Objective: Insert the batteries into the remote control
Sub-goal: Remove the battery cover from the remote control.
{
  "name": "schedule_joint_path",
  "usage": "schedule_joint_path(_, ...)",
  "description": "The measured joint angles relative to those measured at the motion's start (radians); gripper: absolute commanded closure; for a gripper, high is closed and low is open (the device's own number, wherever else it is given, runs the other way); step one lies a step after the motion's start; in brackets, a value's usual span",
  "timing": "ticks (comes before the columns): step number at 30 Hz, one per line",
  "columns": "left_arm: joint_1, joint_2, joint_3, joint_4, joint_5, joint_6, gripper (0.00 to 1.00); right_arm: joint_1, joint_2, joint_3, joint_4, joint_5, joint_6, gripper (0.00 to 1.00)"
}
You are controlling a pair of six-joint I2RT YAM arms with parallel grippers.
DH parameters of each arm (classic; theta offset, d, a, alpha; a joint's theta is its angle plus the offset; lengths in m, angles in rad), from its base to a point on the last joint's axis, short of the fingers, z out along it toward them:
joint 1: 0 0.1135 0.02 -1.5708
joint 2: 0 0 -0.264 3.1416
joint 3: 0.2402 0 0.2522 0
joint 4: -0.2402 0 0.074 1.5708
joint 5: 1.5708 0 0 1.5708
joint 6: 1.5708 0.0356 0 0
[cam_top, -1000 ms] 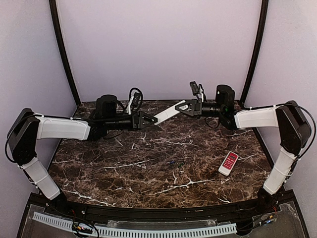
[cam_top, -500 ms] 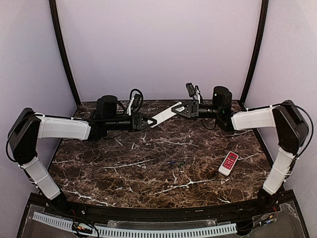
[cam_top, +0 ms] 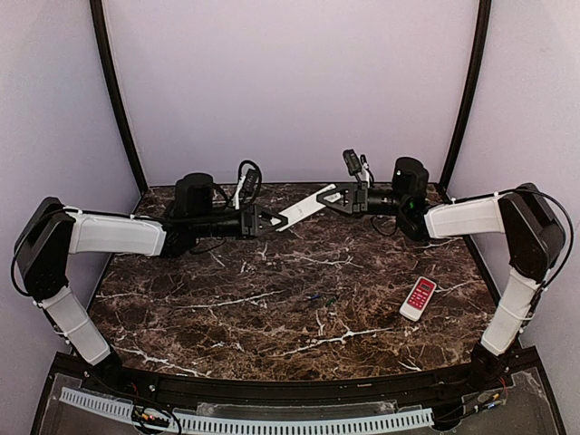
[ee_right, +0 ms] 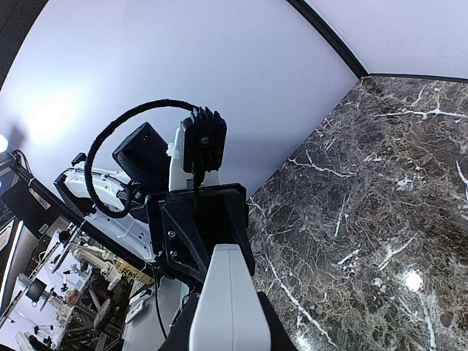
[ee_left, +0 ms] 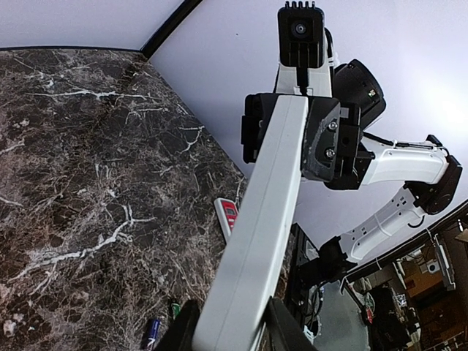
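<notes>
A robotics laboratory test cell was shown. A left arm (cam_top: 109, 234) and a right arm (cam_top: 471, 217) were bolted at the near edge of a marble-patterned table (cam_top: 272, 313), which was closed in by plain pale backdrop walls (cam_top: 290, 82) and curved black poles (cam_top: 113, 100). A slotted white cable duct (cam_top: 272, 423) was run along the front edge. A small camera (ee_left: 300, 29) was mounted on a wrist. Beyond the enclosure, cluttered workbenches (ee_left: 428, 292) with cables and equipment were seen in both wrist views.
</notes>
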Motion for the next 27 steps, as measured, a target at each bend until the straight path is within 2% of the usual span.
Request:
schedule_joint_path(5,-0.004,0.0,0.0,-0.014,-0.032,0.003,0.66,0.0,0.0,-0.008,0.002,0.015,0.007,1.0)
schedule_joint_path(9,-0.005,0.0,0.0,-0.034,-0.058,0.007,0.6,0.0,0.0,-0.014,-0.005,0.023,0.01,1.0)
schedule_joint_path(12,-0.005,0.002,0.0,-0.045,-0.073,0.011,0.59,-0.003,0.0,-0.015,-0.006,0.028,0.009,1.0)
schedule_joint_path(27,-0.005,0.016,0.011,-0.082,-0.1,0.014,0.73,-0.024,0.0,-0.037,-0.014,0.046,0.009,1.0)
